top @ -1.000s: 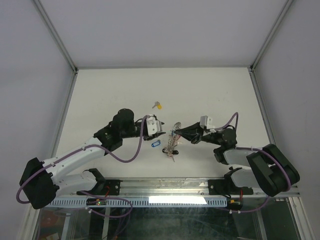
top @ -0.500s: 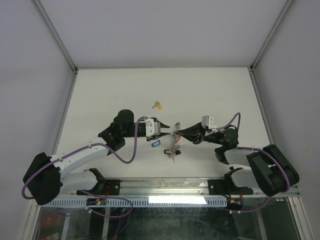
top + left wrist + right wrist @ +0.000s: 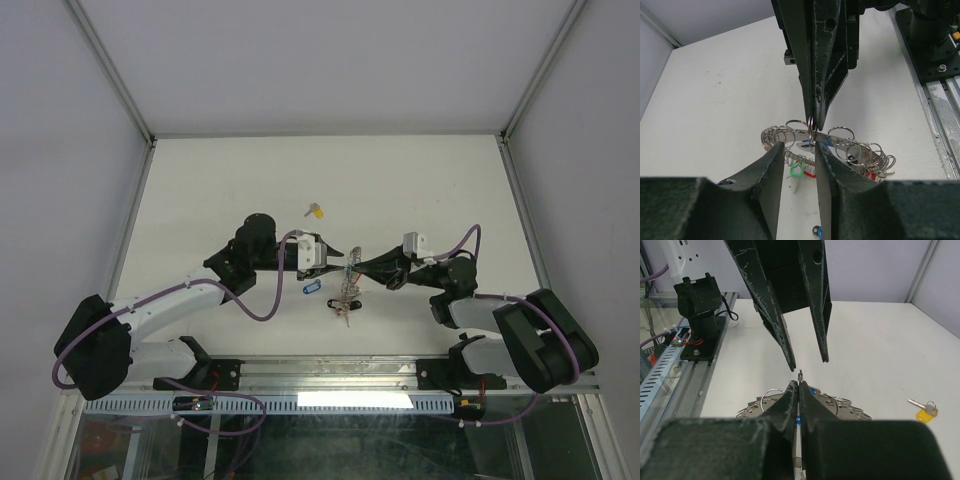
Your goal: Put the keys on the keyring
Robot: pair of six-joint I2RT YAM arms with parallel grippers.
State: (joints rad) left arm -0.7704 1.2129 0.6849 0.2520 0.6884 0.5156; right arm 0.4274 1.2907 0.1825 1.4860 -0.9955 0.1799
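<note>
On the white table (image 3: 420, 180) we see the left gripper (image 3: 337, 258) with its fingers spread, its tips facing the right gripper (image 3: 356, 265) and close to it. The right gripper's fingers are pressed together on a small loop standing up from the keyring (image 3: 346, 288), mid-table between both arms. The blue-tagged key (image 3: 309, 289) lies just left of it. The yellow-tagged key (image 3: 316, 211) lies farther back, apart.

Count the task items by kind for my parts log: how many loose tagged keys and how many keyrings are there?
Loose keys: 2, the yellow-tagged key and the blue-tagged key
Large keyring: 1
Total: 3
</note>
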